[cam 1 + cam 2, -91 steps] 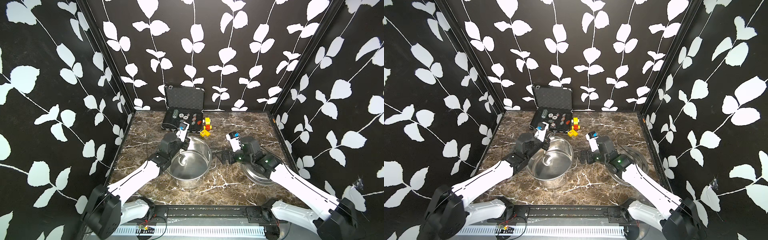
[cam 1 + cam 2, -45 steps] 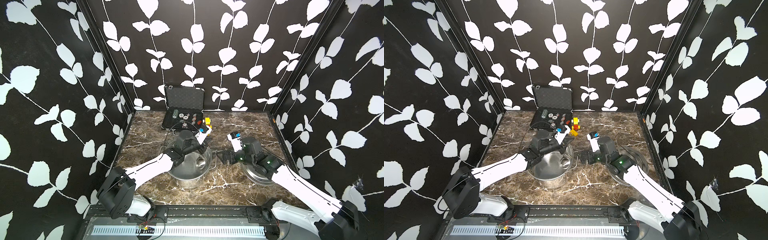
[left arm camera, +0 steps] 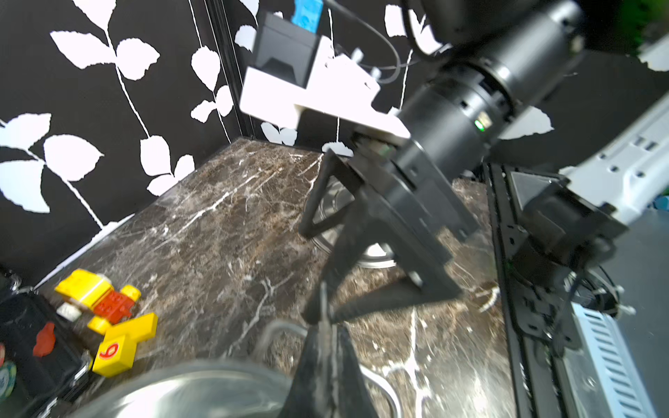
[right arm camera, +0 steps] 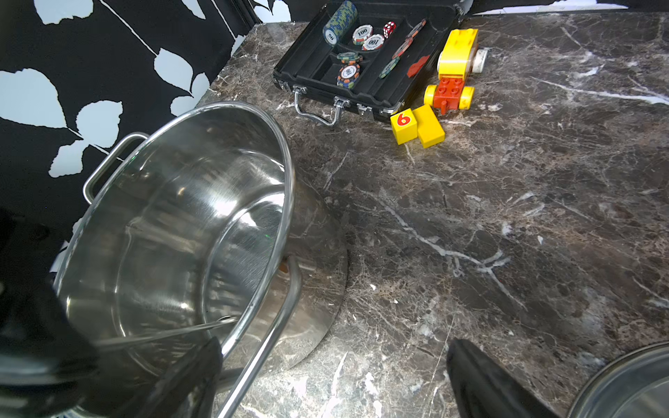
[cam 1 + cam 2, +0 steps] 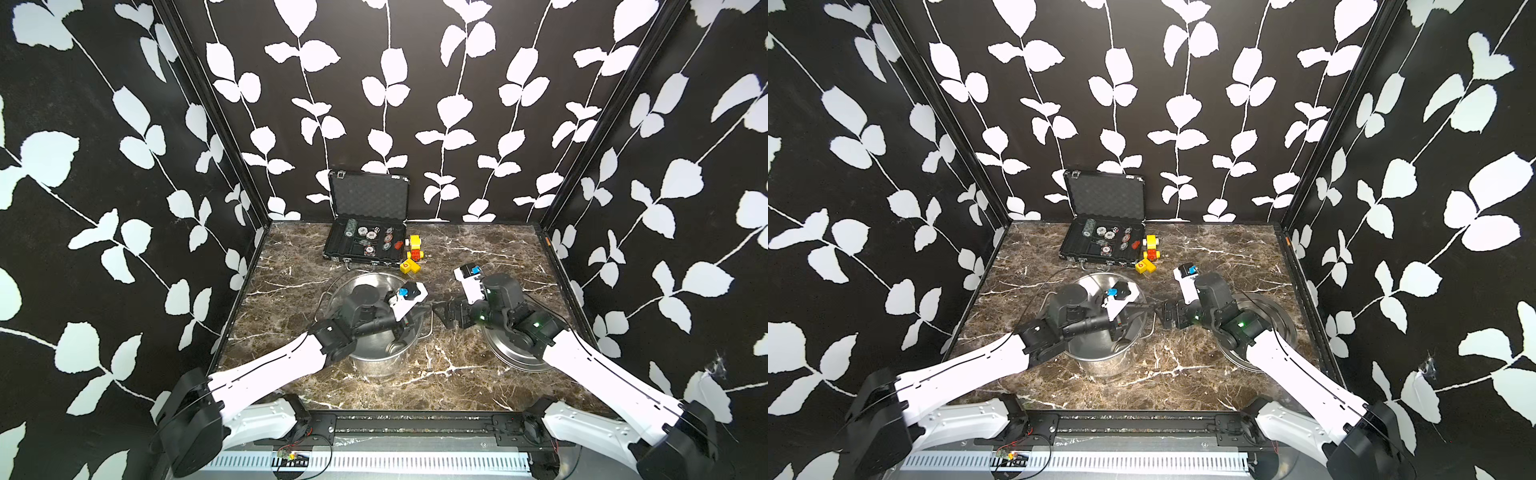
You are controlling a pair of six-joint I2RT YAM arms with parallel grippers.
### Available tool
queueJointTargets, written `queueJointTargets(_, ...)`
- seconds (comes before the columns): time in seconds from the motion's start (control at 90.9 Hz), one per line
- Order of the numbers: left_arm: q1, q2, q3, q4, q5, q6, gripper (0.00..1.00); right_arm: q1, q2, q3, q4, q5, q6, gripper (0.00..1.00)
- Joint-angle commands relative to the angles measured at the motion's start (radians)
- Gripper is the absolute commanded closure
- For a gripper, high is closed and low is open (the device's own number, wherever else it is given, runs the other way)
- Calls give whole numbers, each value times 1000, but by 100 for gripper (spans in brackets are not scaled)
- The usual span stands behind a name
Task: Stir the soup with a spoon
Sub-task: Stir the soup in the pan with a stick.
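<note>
Over the pot, the left gripper is clamped shut on the spoon, which is angled down inside it; stirring is judged the step in hand; a circular sweep clear of the wall is called for next; the right gripper is held wide open, empty, just beside the pot.

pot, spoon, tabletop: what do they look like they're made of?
The pot looks like polished steel: mirror reflections across its inner wall. The spoon is thin bright metal, likely steel too, with the same shine. The tabletop has a glossy brown marble look with white veins; real stone or printed laminate, I cannot tell.
</note>
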Motion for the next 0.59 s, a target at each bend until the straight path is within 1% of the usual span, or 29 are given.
queueJointTargets(0.0, -1, -104, -56, -98, -54, 16, 100, 9, 1, -6, 31, -4, 6, 1)
queueJointTargets(0.132, -1, -238, -125, -166, -138, 0, 100, 8, 2, -7, 34, -4, 6, 1)
queueJointTargets(0.297, 0, -375, -205, -182, -337, -19, 100, 10, 20, 3, 45, -24, 6, 1)
queueJointTargets(0.451, 11, -444, -248, -154, -486, -19, 100, 13, 26, 14, 39, -27, 1, 1)
queueJointTargets(0.583, 70, -475, -273, -106, -556, -79, 100, 15, 19, 18, 28, -24, -5, 1)
